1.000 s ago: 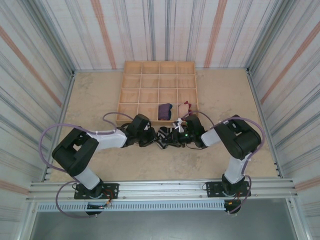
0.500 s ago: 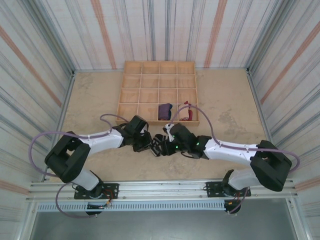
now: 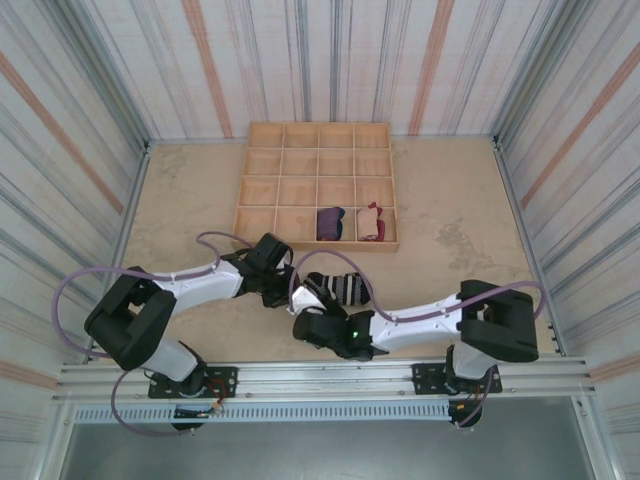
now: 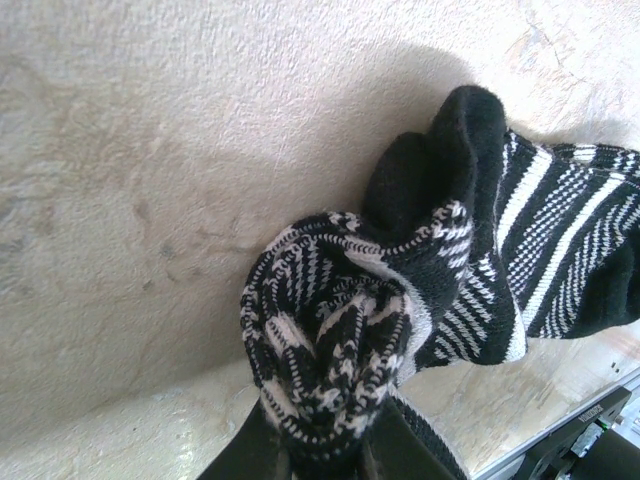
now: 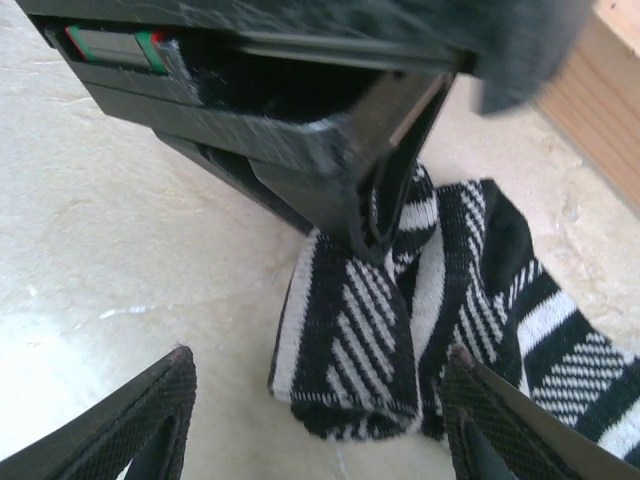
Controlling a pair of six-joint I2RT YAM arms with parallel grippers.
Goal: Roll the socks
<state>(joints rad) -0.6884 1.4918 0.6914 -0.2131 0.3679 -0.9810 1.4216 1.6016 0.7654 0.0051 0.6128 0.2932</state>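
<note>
A black-and-white striped sock lies on the table just in front of the wooden tray. My left gripper is shut on its bunched left end, which bulges up between the two fingers. The rest of the sock stretches away flat. My right gripper stands open with its jaws wide, hovering over the folded end of the sock and not touching it. A purple sock and a tan and red sock sit rolled in two front compartments of the tray.
The wooden grid tray stands behind the sock, with its corner in the right wrist view. The left gripper's black body hangs close above the right gripper's jaws. Striped walls surround the table.
The right arm has swung from the sock's right side round to its near side and opened its jaws. The sock now lies stretched out to the right. The left gripper keeps its hold.
</note>
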